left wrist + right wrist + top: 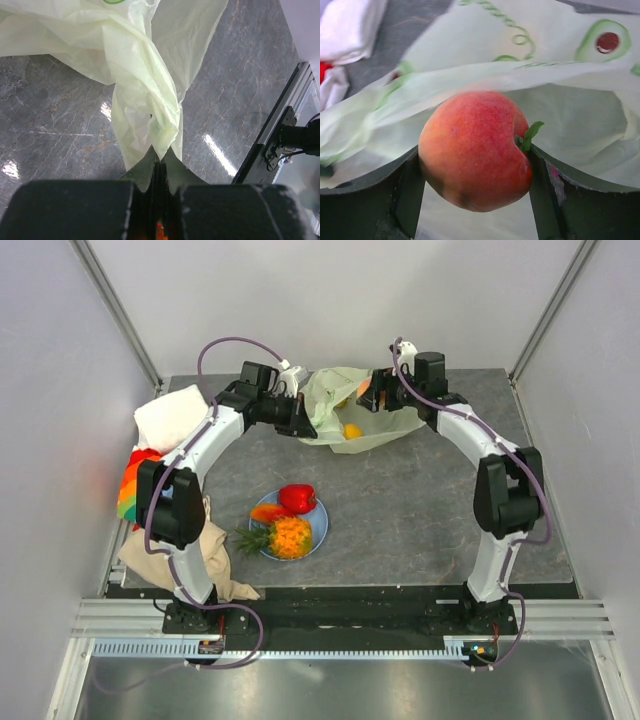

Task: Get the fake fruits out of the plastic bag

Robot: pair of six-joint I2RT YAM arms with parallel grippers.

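Note:
The pale yellow-green plastic bag (350,405) lies at the back of the table. My left gripper (300,422) is shut on a bunched edge of the bag (150,110). My right gripper (372,395) is shut on a red-orange peach (475,150) with a small green leaf, held just over the bag's mouth (580,120). A yellow-orange round fruit (351,430) shows through the bag. The orange pineapple (286,537), the red pepper-like piece (297,497) and an orange-red piece (268,512) lie on the light-blue plate (319,525).
A white cloth (168,418) and a rainbow-coloured item (132,485) lie at the left edge. A beige cloth (190,555) lies by the left arm's base. The table's right edge rail shows in the left wrist view (272,145).

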